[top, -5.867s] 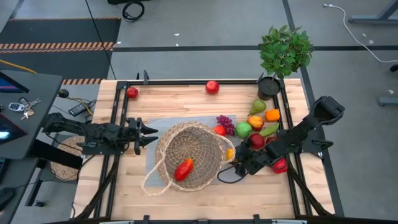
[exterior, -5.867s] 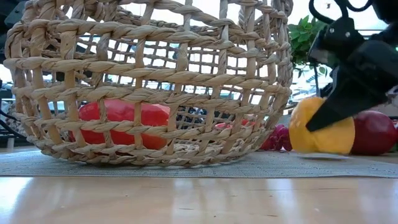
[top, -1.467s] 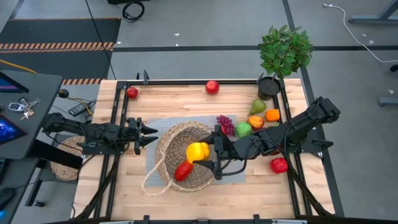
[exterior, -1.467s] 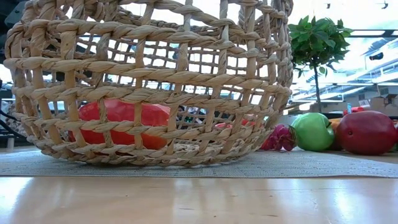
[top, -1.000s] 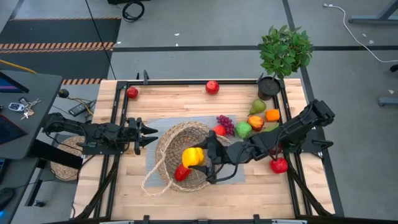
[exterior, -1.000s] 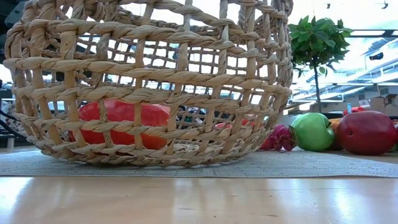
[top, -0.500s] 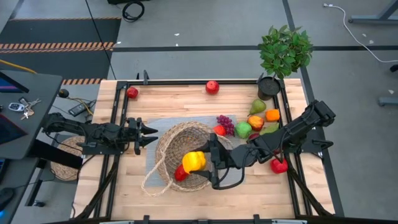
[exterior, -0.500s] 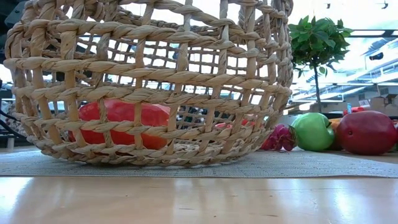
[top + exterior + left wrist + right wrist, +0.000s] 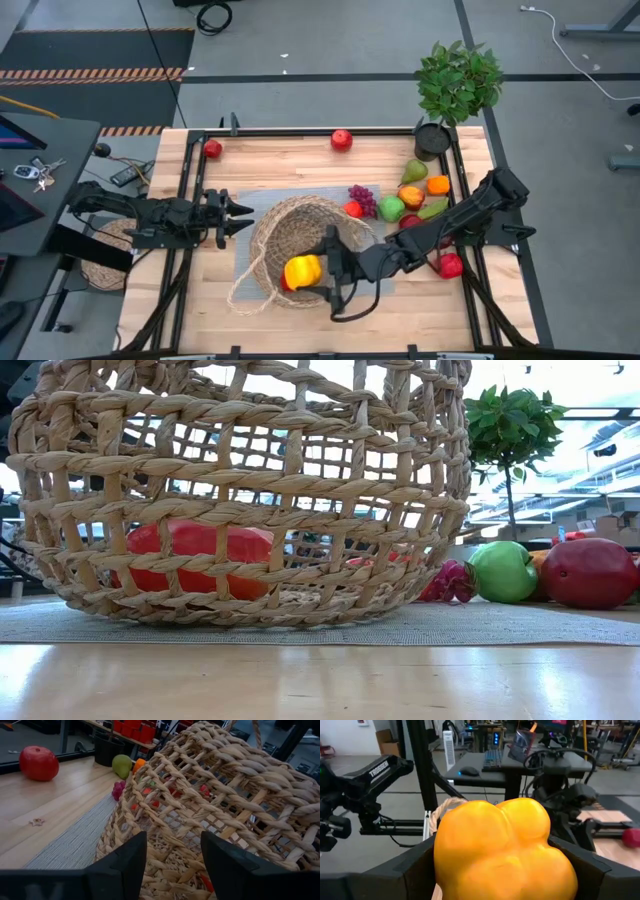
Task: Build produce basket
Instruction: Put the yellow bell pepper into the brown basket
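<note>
Carrying the yellow pepper over the basket, the right gripper grips it between widely spread fingers, at lower centre of the high view. The step in hand appears to be the deposit; the next move likely calls for lowering inside the rim and releasing clear of the red pepper already lying on the basket floor. Lobes of the pepper bulge toward the wrist camera, and its long axis cannot be told. The basket sits upright on a grey mat, mouth upward. The left gripper waits at the basket's left edge, fingers partly open, holding nothing. Most remaining produce lies clustered right of the basket.
</note>
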